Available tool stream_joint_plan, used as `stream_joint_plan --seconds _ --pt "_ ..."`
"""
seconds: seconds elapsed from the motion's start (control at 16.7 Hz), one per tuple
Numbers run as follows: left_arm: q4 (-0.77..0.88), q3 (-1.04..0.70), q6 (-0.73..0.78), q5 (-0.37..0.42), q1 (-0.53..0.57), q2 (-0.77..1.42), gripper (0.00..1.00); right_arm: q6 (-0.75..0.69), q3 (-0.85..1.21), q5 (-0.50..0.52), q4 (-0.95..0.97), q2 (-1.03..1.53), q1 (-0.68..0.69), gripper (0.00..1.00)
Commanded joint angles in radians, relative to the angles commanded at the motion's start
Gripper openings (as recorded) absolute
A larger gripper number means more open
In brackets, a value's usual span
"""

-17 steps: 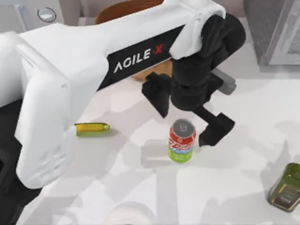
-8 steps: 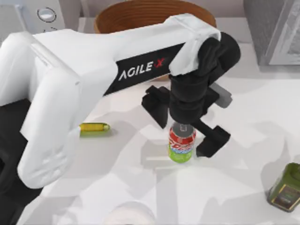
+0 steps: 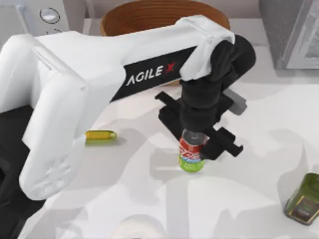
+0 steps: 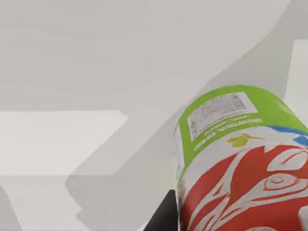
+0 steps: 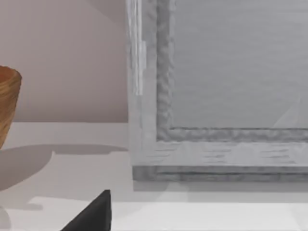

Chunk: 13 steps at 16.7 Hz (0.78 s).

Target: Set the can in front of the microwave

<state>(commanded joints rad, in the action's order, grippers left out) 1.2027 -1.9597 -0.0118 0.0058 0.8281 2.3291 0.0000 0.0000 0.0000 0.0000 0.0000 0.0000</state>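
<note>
Gripping the can (image 3: 192, 152), left tool (image 3: 195, 135)

can (image 3: 192, 152): glossy printed metal | bowl (image 3: 149, 15): woven wicker | table (image 3: 249, 199): matt white

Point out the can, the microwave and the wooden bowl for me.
can (image 3: 191, 158), top view, on its label.
microwave (image 3: 48, 15), top view, on its round dial.
wooden bowl (image 3: 149, 11), top view, on its inner wall.

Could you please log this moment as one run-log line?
left gripper: jaws shut on can | can: upright, mid-table | microwave: far left corner | right arm: parked
</note>
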Motion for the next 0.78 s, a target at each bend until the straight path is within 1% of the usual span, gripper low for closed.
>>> stream_joint_plan --seconds 0.3,0.36,0.78 --pt "0.0 0.0 0.0 0.0 0.0 0.0 0.02 0.0 0.0 0.0 0.0 0.0 0.0 1.0" --pt "0.0 0.0 0.0 0.0 0.0 0.0 0.0 0.0 0.0 0.0 0.0 0.0 0.0 1.0" --pt "0.0 0.0 0.0 0.0 0.0 0.0 0.0 0.0 0.0 0.0 0.0 0.0 0.0 1.0"
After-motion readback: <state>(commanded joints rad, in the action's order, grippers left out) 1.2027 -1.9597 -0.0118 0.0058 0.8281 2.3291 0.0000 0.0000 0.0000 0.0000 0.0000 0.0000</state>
